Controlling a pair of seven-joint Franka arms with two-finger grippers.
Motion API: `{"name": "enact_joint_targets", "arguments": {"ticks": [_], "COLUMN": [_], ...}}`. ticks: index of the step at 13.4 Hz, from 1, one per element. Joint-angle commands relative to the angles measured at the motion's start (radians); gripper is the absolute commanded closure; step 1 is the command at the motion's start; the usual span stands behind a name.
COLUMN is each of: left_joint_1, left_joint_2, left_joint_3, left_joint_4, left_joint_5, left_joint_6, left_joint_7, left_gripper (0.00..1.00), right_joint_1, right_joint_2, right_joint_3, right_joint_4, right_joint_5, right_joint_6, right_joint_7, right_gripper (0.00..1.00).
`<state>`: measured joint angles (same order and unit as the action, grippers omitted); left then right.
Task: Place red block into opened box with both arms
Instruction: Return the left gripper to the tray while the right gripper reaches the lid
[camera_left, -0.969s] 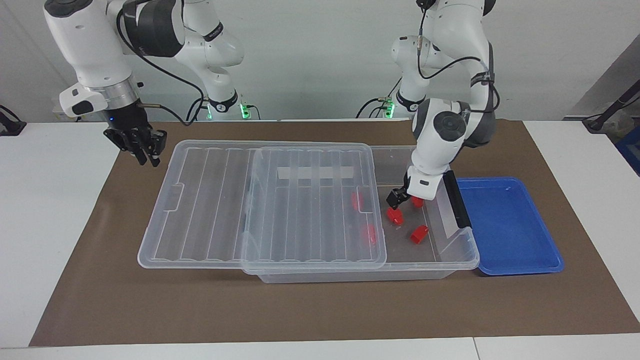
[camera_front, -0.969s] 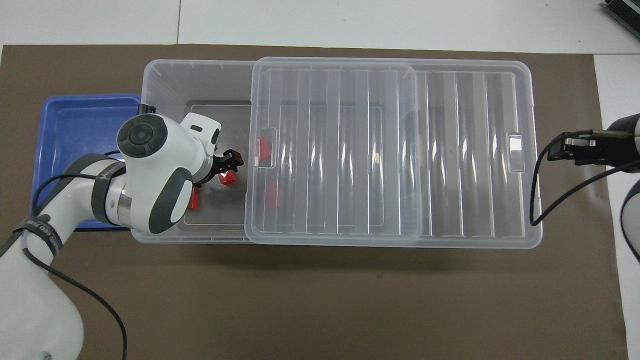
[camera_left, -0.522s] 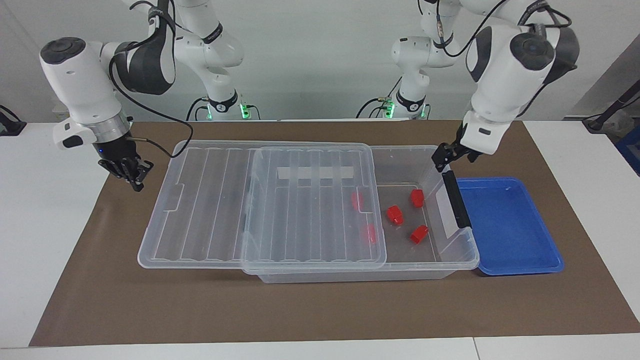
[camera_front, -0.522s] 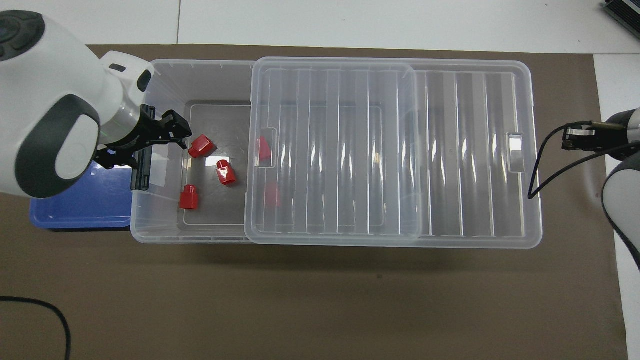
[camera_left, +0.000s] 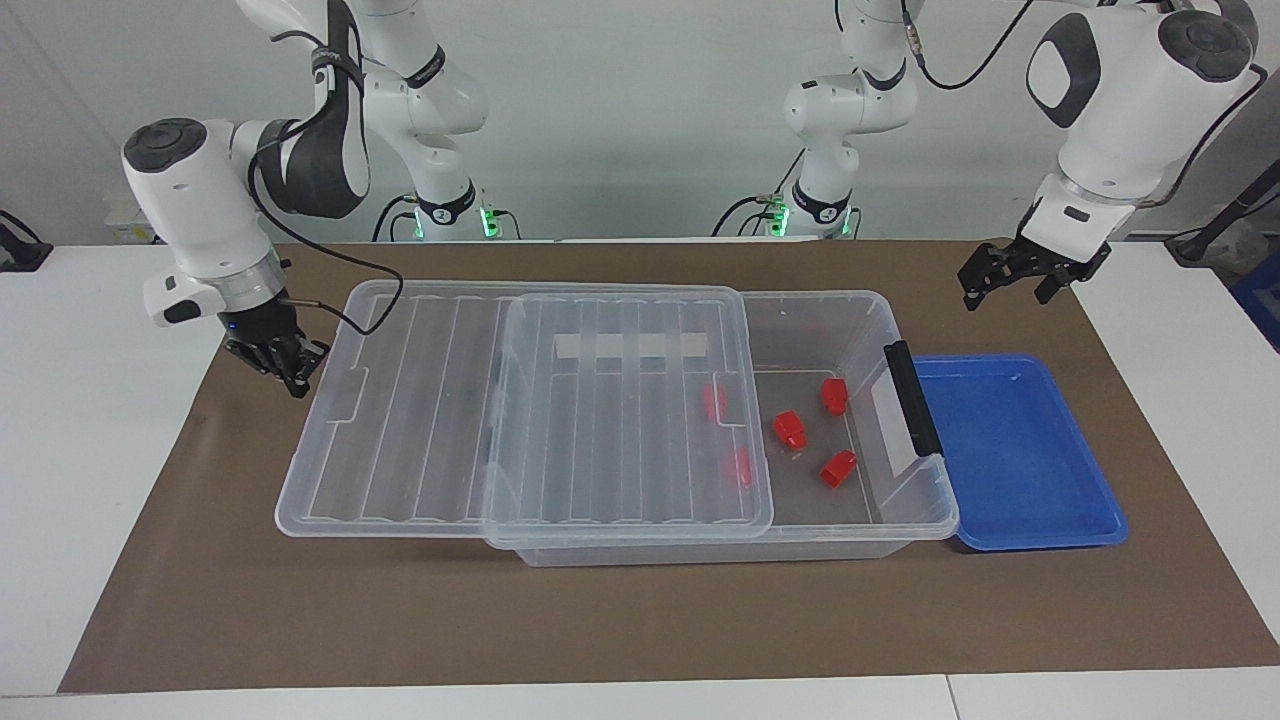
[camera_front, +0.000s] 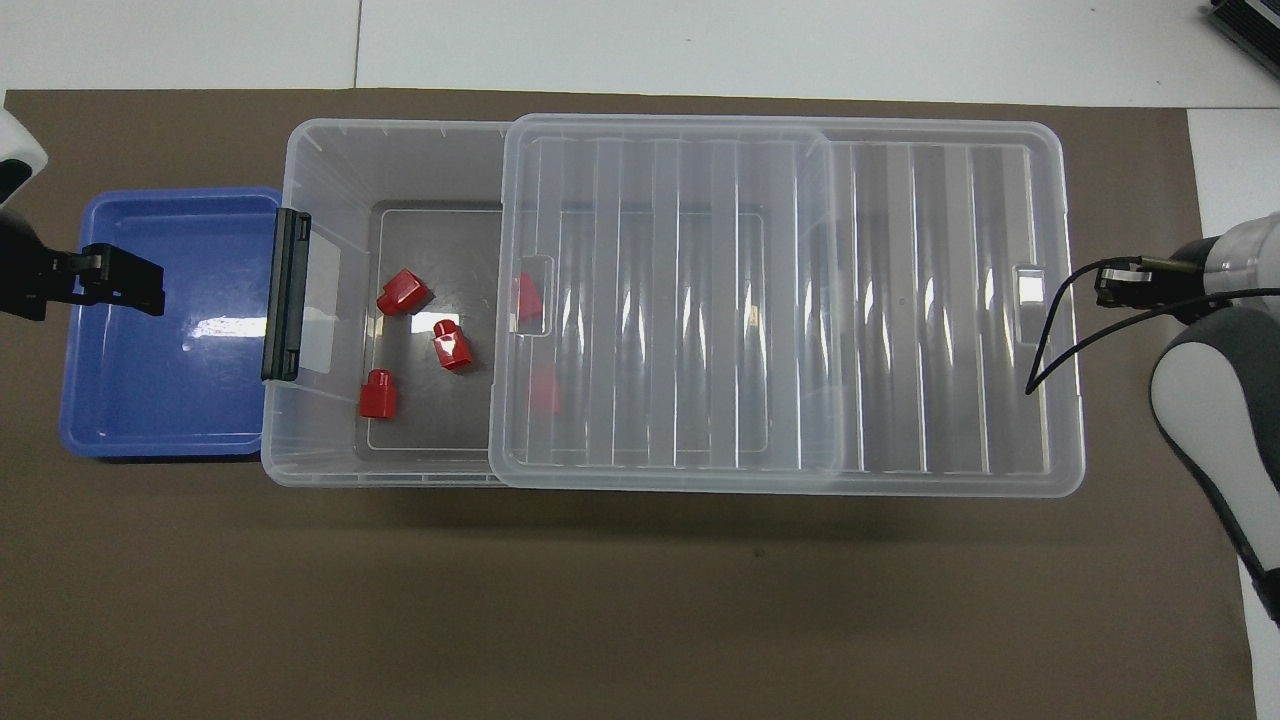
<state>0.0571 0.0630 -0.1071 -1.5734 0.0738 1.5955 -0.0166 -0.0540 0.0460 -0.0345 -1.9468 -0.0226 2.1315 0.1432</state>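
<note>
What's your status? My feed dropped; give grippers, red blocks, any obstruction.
Left gripper open, empty. Right gripper shut, empty, beside lid. Five red blocks in box. Nothing in the way.

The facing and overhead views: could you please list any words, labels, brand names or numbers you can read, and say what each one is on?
None can be read.
Small dark print on a band of the right arm: too small to read.
Pale strips on the lid and on the box: no lettering shows.
</note>
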Motion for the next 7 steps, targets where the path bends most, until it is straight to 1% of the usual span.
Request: {"name": "enact_joint_targets", "arguments": {"ticks": [1, 2, 4, 5, 7], "left_joint_1": [-0.045, -0.093, -0.096, -0.091, -0.036], "left_joint_2": [-0.034, -0.032, -0.045, -0.048, -0.046], "left_joint_3": [-0.029, -0.043, -0.049, -0.039, -0.037], "left_joint_4": [0.025, 0.05, 0.043, 0.032, 0.03], "left_joint_5": [0.178, 0.246, 0.253, 0.221, 0.115], "left_joint_6": [-0.024, -0.063, -0.078, -0.069, -0.057], "left_joint_7": [0.04, 0.038, 0.037, 0.032, 0.026], "left_gripper": [0.0, 0.0, 0.0, 0.0, 0.0], "right_joint_1": [0.005, 0.005, 0.006, 0.026, 0.046], "right_joint_2": [-0.029, -0.029, -0.029, -0.029, -0.031], "right_joint_3": [0.005, 0.008, 0.013, 0.013, 0.015], "right_joint_4": [-0.047, -0.046, -0.046, -0.046, -0.046], "right_joint_5": [0.015, 0.015, 0.015, 0.016, 0.016], "right_joint_6": [0.025, 0.024, 0.016, 0.012, 0.005], "right_joint_7": [-0.019, -0.019, -0.025, -0.027, -0.025], "right_gripper": [1.0, 1.0, 1.0, 1.0, 1.0]}}
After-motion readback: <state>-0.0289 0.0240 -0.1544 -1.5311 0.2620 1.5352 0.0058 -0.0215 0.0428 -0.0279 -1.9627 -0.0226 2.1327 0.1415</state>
